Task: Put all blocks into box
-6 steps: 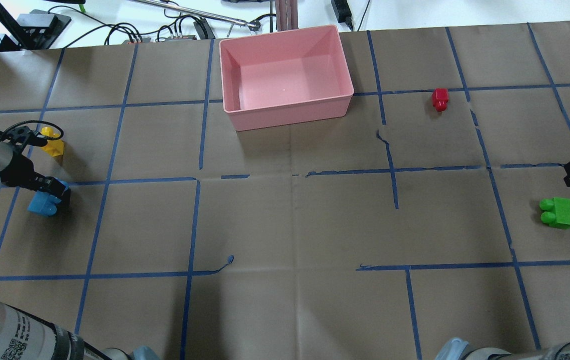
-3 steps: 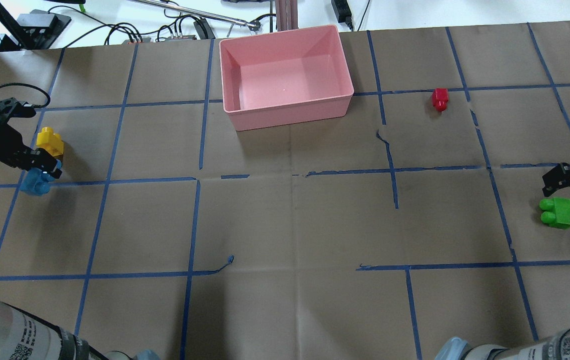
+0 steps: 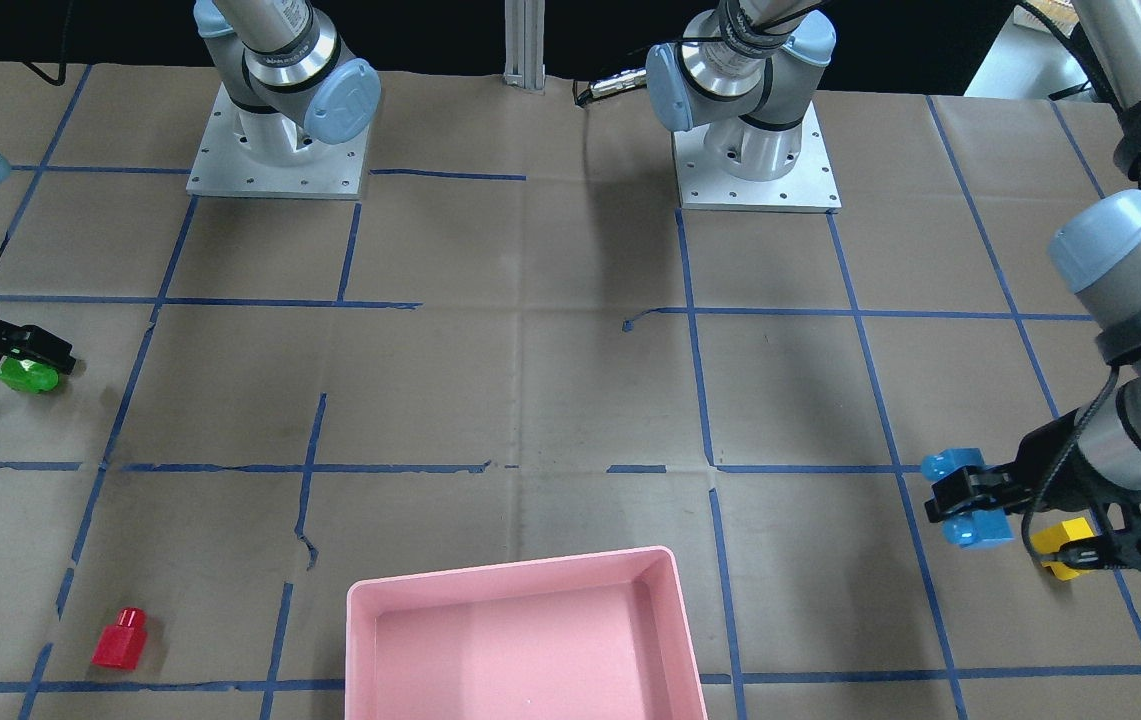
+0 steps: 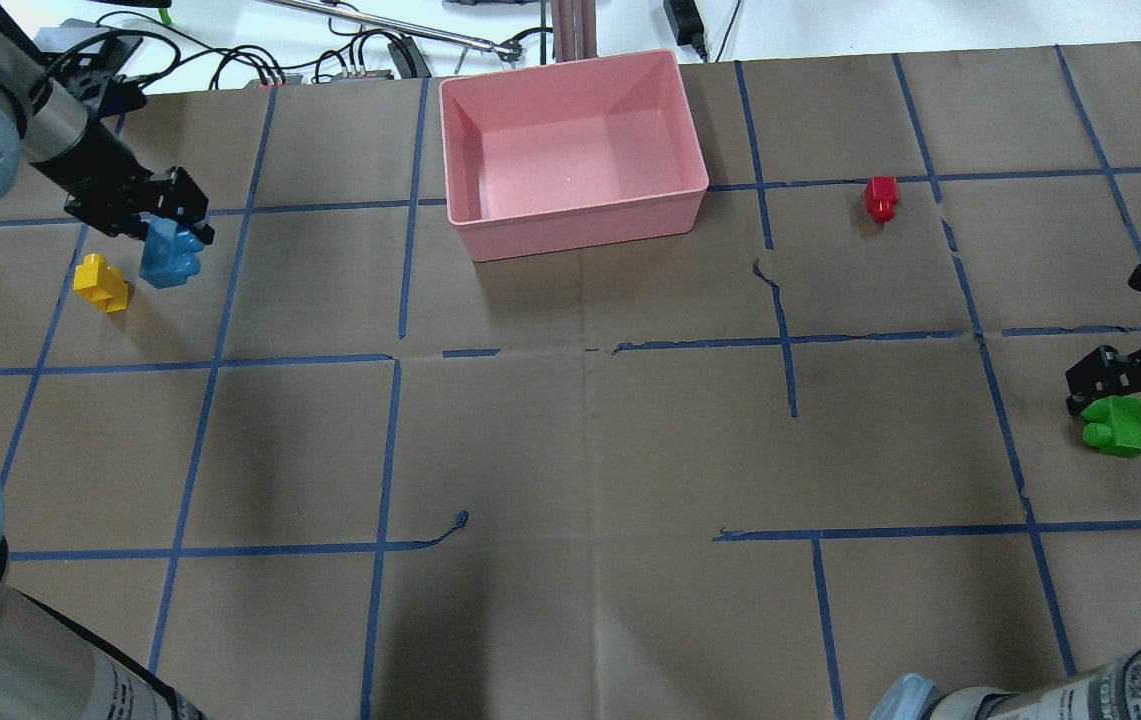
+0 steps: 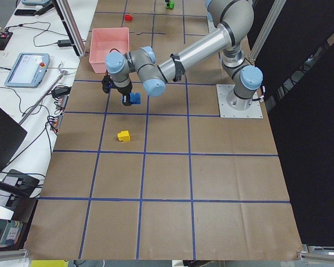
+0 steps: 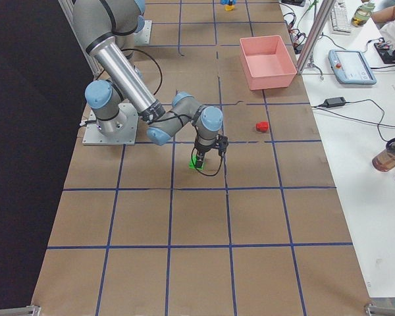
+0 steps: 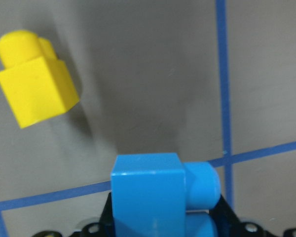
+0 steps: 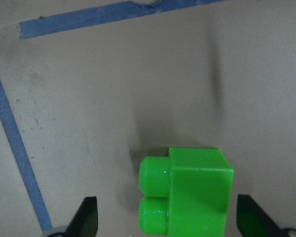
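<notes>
Since half a second back we see two moves. The left fingers have carried the light-blue block from near the left edge up toward the box. The right fingers have come down around the green block.

Going from the left of the overhead view, the yellow block sits on the tabletop, untouched. Just to its right we find the light-blue block, clenched between the left fingers and held off the tabletop. In the left wrist view its studs point to the right, and the yellow block lies beyond it, apart.

Toward the middle, at the far edge, stands the box, its long side running across the view. Its pink floor shows bare, and all four blocks are outside its walls.

Right of the box and well apart from it, the red block rests by a blue tape line.

Near the right edge the green block lies on the tabletop, its two studs pointing left. The right fingers are spread wide, one on each side of it. In the right wrist view we see a gap on both sides, so they grasp nothing.
</notes>
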### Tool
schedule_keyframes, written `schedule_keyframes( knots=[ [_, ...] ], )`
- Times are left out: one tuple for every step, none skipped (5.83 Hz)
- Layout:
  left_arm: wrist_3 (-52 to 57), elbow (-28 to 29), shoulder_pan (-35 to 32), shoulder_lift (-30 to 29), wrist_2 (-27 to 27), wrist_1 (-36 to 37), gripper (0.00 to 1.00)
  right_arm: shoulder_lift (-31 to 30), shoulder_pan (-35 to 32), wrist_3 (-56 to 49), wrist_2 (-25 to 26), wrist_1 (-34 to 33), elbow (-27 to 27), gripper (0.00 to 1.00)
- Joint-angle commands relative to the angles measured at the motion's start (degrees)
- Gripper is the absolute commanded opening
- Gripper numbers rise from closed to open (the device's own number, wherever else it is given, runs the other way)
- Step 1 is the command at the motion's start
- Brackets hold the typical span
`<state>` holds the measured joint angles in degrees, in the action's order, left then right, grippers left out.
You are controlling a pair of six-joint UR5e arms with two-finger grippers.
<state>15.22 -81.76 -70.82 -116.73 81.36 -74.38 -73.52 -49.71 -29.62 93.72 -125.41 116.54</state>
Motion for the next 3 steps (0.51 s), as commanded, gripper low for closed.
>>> schedule_keyframes(
  knots=[
    [-9.1,7.5,-12.0,-2.6,-0.7,1.2,0.00,0.7,0.8,1.0,0.1,0.0,0.1,0.99],
    [-9.2,11.8,-16.6,-5.6,-0.8,2.8,0.00,0.7,0.9,0.8,0.1,0.0,0.1,0.99],
    [-11.4,16.4,-21.0,-8.7,-0.8,3.3,0.00,1.0,0.9,0.8,1.0,0.0,0.1,0.99]
  ],
)
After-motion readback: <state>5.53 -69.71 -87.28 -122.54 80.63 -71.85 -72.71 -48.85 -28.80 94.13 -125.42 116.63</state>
